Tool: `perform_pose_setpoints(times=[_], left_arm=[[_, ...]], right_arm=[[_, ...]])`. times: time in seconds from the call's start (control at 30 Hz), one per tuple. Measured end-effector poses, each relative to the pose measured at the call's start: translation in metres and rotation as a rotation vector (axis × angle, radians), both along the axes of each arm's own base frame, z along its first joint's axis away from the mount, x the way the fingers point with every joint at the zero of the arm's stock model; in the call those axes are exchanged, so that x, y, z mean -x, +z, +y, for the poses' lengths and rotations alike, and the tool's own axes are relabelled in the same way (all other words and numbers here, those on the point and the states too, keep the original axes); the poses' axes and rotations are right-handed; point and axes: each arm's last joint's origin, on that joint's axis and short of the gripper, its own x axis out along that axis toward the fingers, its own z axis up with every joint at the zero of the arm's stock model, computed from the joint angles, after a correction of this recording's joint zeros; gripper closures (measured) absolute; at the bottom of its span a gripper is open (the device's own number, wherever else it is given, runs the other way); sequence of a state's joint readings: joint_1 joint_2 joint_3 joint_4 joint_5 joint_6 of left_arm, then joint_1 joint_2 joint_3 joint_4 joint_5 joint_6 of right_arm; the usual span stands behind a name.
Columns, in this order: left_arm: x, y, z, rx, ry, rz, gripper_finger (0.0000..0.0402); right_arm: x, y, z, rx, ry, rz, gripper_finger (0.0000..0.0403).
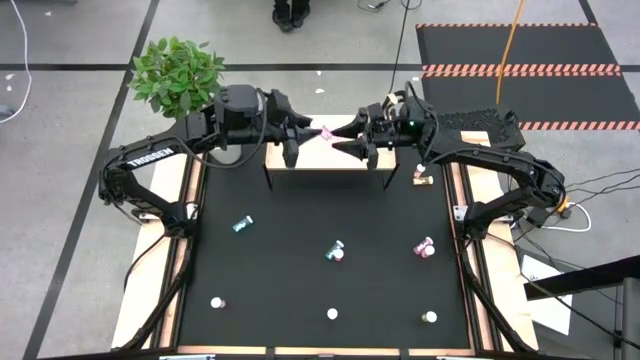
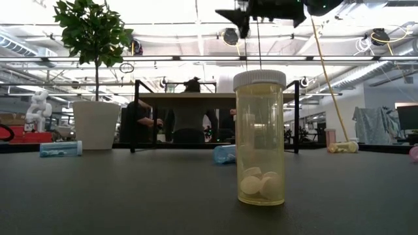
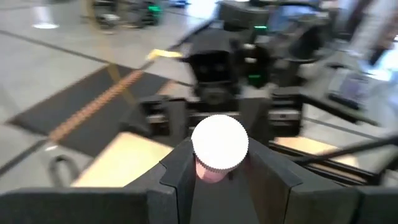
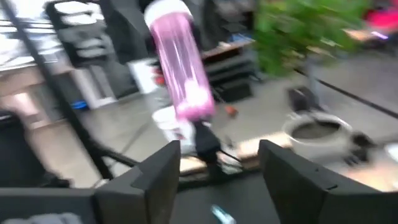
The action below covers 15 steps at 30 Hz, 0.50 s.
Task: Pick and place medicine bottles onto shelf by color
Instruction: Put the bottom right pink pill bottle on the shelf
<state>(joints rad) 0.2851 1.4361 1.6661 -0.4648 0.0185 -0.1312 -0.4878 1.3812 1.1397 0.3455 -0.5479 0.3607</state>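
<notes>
Your left pincer [image 1: 303, 130] pinches the pink bottle [image 1: 324, 133] in the air above the shelf [image 1: 330, 158], cap end seated between its fingers [image 3: 177, 171]. Your right pincer [image 1: 349, 136] faces it from just beside, jaws spread and clear of the bottle, so this looks like a hand-over. Keep the left grip firm and back the right arm straight off before you lower anything. Then set the bottle upright on the shelf top and part the jaws only once its base rests flat. Other bottles wait on the worktop [image 1: 300, 220], including a yellow one [image 2: 260, 138].
</notes>
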Motion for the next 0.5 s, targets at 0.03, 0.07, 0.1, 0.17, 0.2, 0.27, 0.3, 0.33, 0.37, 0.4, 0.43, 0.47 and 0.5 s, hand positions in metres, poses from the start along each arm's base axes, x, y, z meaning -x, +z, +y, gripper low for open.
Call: perform_pose_setpoints(times=[0.03, 0.07, 0.1, 0.17, 0.2, 0.27, 0.3, 0.33, 0.37, 0.4, 0.43, 0.47, 0.5], left_arm=[[0.001, -0.001, 0.004, -0.006, 0.039, 0.007, 0.0278], [-0.001, -0.004, 0.009, -0.015, 0.077, 0.019, 0.0278], [-0.002, -0.007, 0.014, -0.025, 0.113, 0.034, 0.0278], [-0.006, -0.019, 0.028, -0.029, 0.180, 0.081, 0.0278], [-0.010, -0.027, 0.036, -0.026, 0.203, 0.102, 0.0278], [-0.020, -0.043, 0.054, -0.019, 0.239, 0.123, 0.0278], [-0.023, -0.052, 0.062, -0.016, 0.255, 0.149, 0.0278], [-0.027, -0.061, 0.071, -0.019, 0.265, 0.183, 0.0278], [-0.032, -0.069, 0.079, -0.032, 0.274, 0.210, 0.0278], [-0.035, -0.077, 0.086, -0.039, 0.283, 0.237, 0.0278], [-0.037, -0.085, 0.094, -0.035, 0.296, 0.267, 0.0278], [-0.040, -0.093, 0.101, -0.028, 0.306, 0.291, 0.0278], [-0.042, -0.099, 0.107, -0.022, 0.315, 0.307, 0.0278]], right_arm=[[0.003, 0.000, -0.001, -0.003, -0.041, 0.018, 0.0175], [0.006, 0.001, -0.001, 0.002, -0.070, 0.036, 0.0169], [0.011, 0.001, -0.001, 0.008, -0.099, 0.062, 0.0165], [0.019, 0.005, 0.001, 0.037, -0.150, 0.095, 0.0162], [0.024, 0.007, 0.002, 0.052, -0.170, 0.111, 0.0161], [0.033, 0.012, 0.007, 0.079, -0.202, 0.130, 0.0162], [0.038, 0.014, 0.009, 0.088, -0.220, 0.144, 0.0164], [0.043, 0.016, 0.011, 0.097, -0.236, 0.156, 0.0165], [0.048, 0.018, 0.013, 0.103, -0.253, 0.171, 0.0166], [0.052, 0.019, 0.015, 0.106, -0.269, 0.190, 0.0167], [0.056, 0.019, 0.016, 0.112, -0.288, 0.205, 0.0168], [0.060, 0.020, 0.018, 0.115, -0.305, 0.219, 0.0169], [0.065, 0.021, 0.020, 0.116, -0.318, 0.235, 0.0169]])
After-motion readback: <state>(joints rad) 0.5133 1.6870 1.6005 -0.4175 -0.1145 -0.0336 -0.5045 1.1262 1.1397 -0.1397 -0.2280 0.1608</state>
